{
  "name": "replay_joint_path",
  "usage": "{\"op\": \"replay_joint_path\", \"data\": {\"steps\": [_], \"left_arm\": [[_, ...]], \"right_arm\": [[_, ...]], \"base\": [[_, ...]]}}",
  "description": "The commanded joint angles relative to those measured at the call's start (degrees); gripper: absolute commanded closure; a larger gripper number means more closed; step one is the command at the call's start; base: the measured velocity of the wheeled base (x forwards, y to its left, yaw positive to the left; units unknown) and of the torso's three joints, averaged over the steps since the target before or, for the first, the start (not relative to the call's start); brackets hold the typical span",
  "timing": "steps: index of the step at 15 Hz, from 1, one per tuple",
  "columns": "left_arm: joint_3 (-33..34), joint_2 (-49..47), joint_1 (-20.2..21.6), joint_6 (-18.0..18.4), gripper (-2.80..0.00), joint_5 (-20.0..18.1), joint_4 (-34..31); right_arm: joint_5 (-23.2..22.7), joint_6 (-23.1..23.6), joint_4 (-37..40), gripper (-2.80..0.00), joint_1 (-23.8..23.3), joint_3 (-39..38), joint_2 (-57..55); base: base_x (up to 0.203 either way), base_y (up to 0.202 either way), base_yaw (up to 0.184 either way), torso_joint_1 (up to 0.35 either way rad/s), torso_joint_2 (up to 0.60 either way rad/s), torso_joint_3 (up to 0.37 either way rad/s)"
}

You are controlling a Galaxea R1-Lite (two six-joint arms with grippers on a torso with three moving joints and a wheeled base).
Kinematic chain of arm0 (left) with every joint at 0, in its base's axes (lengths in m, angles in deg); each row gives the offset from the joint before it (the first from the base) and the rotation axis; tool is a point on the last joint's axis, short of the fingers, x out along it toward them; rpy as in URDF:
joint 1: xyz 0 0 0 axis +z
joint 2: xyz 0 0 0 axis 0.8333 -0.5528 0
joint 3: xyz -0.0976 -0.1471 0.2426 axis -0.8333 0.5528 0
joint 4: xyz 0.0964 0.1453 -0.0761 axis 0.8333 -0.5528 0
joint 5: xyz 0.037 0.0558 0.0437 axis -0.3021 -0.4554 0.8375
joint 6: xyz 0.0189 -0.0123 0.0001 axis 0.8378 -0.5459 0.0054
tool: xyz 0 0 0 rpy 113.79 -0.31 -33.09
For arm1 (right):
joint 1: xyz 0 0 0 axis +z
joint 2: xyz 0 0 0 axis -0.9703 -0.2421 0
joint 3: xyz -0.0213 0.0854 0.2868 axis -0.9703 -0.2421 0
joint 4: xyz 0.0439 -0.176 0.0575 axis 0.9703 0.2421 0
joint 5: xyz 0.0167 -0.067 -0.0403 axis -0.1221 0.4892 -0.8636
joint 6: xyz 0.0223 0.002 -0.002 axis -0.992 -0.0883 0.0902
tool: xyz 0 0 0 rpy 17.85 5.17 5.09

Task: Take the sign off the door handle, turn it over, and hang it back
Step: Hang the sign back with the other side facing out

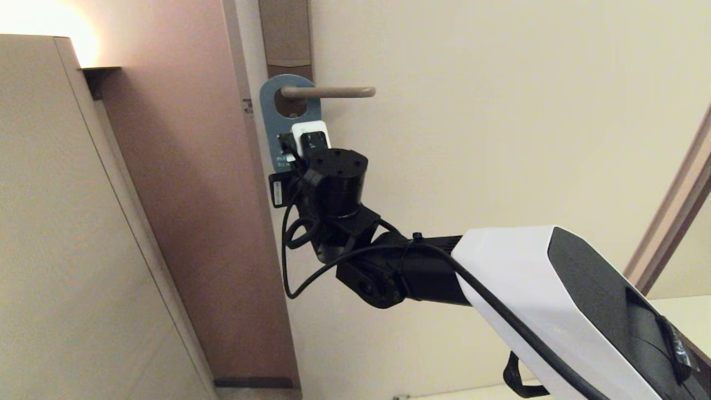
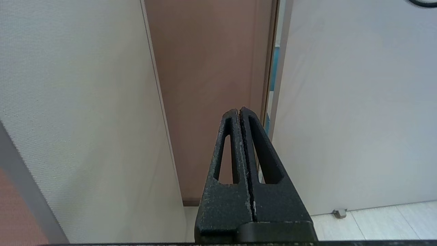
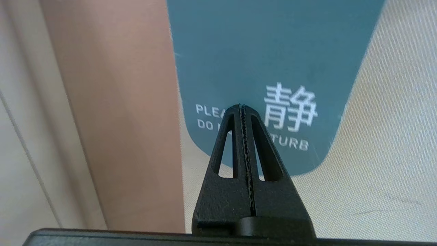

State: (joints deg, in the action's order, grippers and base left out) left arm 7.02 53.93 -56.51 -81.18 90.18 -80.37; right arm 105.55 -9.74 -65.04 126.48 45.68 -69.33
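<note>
The sign (image 1: 272,114) hangs by its oval hole on the door handle (image 1: 333,92), blue side out. The handle is a beige-grey lever on a brown backplate (image 1: 286,33). In the right wrist view the sign (image 3: 273,51) shows white text on blue. My right gripper (image 3: 240,106) is shut and empty, its tips close in front of the sign's lower part by the text. I cannot tell if they touch it. In the head view the right wrist hides most of the fingers. My left gripper (image 2: 239,110) is shut and empty, low and out of the head view.
A pale panel (image 1: 55,222) stands at the left, with a brown wall strip (image 1: 183,194) between it and the cream door (image 1: 500,111). A small doorstop (image 2: 339,213) sits on the floor by the door's foot.
</note>
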Motion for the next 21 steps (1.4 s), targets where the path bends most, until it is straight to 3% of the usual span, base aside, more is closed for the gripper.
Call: {"op": "replay_joint_path", "data": {"steps": [1, 5, 15, 21], "left_arm": [[0.00, 0.02, -0.01, -0.02, 0.00, 0.05, -0.05], [0.00, 0.02, 0.06, -0.02, 0.00, 0.05, -0.04], [0.00, 0.02, 0.02, -0.02, 0.00, 0.05, 0.04], [0.00, 0.02, -0.01, -0.02, 0.00, 0.05, -0.03]], "right_arm": [[-0.20, -0.12, 0.86, 0.00, 0.02, 0.00, 1.93], [-0.92, -0.26, 2.03, 0.00, 0.03, -2.13, 4.49], [-0.64, 0.25, 1.95, 0.00, -0.04, -21.33, 16.42], [2.52, 0.25, 2.02, 0.00, -1.12, -31.41, 25.11]], "base": [[0.000, 0.000, 0.000, 0.000, 0.00, 0.000], [0.000, 0.000, 0.000, 0.000, 0.00, 0.000], [0.000, 0.000, 0.000, 0.000, 0.00, 0.000], [0.000, 0.000, 0.000, 0.000, 0.00, 0.000]]}}
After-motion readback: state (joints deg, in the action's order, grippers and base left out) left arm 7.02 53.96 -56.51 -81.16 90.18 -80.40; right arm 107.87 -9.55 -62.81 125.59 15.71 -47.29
